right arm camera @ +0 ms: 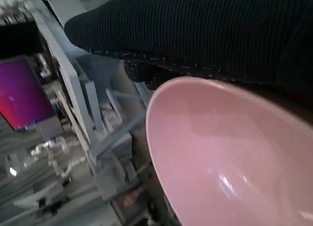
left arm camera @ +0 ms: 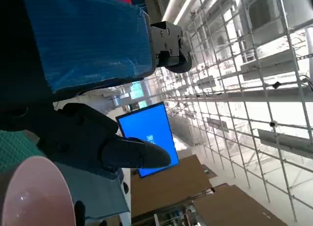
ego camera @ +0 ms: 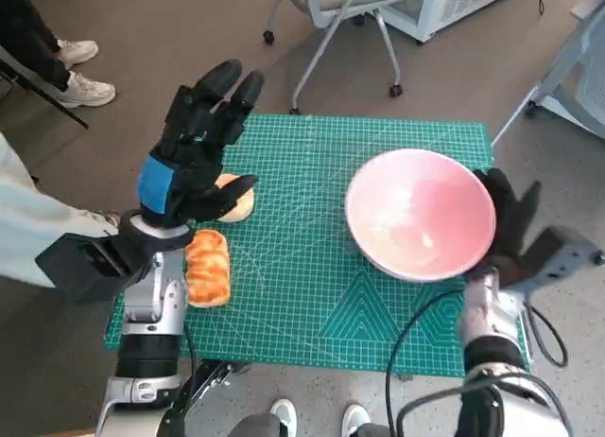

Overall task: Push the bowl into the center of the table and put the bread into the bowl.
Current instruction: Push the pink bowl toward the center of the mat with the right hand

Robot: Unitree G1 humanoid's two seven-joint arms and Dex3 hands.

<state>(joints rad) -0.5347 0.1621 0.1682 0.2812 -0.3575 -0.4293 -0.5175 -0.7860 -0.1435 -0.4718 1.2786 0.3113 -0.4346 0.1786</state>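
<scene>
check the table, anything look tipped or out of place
The pink bowl sits tilted, its opening leaning toward the table's middle, with the right robot hand against its outer side. The two breads lie flat by the left edge. Nothing is spilled.

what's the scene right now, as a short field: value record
surface: green cutting mat on a small table
bowl: pink bowl, empty, on the mat's right part, tilted, not centred
bread: glazed loaf near the mat's left edge; a second pale piece behind it, partly hidden
left hand: raised above the bread, fingers spread, holding nothing
right hand: against the bowl's right rim
task state: bread not yet in bowl
</scene>
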